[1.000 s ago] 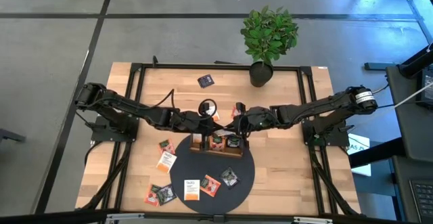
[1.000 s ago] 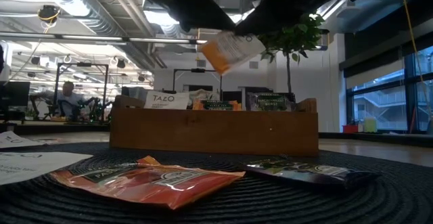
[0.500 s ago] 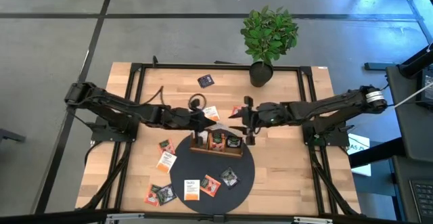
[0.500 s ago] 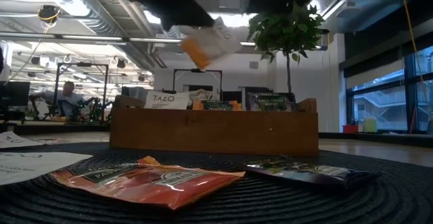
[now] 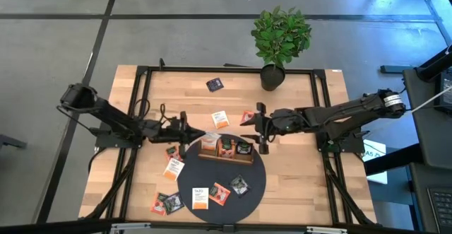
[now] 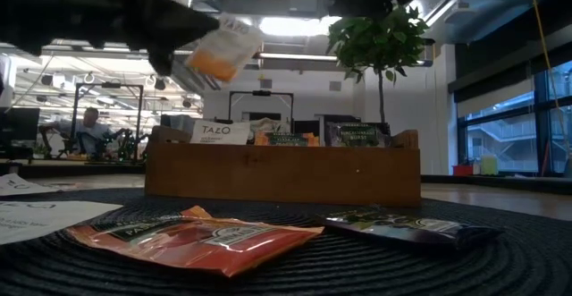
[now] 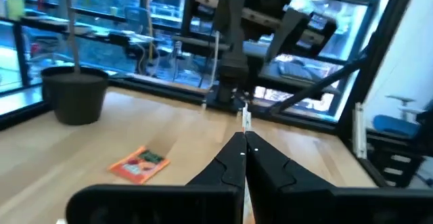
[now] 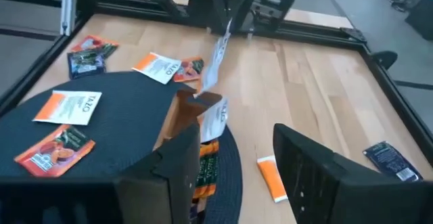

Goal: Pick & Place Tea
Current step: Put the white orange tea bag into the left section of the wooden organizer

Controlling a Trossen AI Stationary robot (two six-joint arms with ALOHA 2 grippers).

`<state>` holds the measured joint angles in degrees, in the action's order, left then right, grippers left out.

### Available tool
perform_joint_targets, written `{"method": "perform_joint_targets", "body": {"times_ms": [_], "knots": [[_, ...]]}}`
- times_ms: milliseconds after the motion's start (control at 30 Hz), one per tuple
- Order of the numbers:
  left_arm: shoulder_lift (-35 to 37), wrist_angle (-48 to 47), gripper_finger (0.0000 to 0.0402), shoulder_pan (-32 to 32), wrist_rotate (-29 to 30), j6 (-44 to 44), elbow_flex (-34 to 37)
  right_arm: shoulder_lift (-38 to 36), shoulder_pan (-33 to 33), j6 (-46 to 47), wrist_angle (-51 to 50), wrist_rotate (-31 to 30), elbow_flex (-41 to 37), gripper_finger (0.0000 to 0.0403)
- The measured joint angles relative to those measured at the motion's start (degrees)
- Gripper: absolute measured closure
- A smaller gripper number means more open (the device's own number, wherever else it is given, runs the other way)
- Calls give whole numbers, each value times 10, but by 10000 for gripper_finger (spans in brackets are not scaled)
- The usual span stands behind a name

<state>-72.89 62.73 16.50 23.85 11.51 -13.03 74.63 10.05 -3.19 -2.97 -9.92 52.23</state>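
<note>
My left gripper (image 5: 196,133) is shut on an orange-and-white tea sachet (image 6: 223,50), above the left end of the brown wooden tray (image 5: 226,150). The right wrist view shows the same sachet (image 8: 213,55). The tray stands on a round dark mat (image 5: 244,174) and holds several upright sachets (image 6: 286,138). My right gripper (image 5: 258,128) is open past the tray's right end, nothing between its fingers (image 8: 172,163). Loose sachets lie flat on the mat (image 5: 200,196) and on the wood (image 5: 248,116). My left gripper pinches the sachet between its two shut fingers; in its own wrist view the sachet's thin edge (image 7: 245,120) sticks out past the fingertips. The fingers come about level from the table's left. The sachet is lifted clear, tilted, higher than the tray's top.
A potted plant (image 5: 280,39) stands at the table's far edge. A dark sachet (image 5: 215,84) lies on the far wood, and more sachets (image 5: 173,167) lie near the mat's left side. Black frame rails (image 5: 321,114) run along both sides. A person (image 6: 89,126) sits far off in the room.
The two grippers were close together above the tray. My right gripper has opened and risen a little. My left gripper, still shut, has pulled back toward the left edge, carrying the sachet with it, clear of the tray.
</note>
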Motion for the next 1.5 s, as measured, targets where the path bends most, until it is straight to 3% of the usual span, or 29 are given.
{"method": "perform_joint_targets", "body": {"times_ms": [533, 1233, 1500], "knots": [[-144, 33, 399, 6, 9, 56, -28, 30, 0, 0, 27, -1, 0, 215], [-213, 40, 393, 6, 73, 90, -27, 30, 0, -1, 17, 0, 0, 214], [-213, 54, 354, 6, 81, 103, -27, 29, 0, -2, 17, 0, 0, 214]]}}
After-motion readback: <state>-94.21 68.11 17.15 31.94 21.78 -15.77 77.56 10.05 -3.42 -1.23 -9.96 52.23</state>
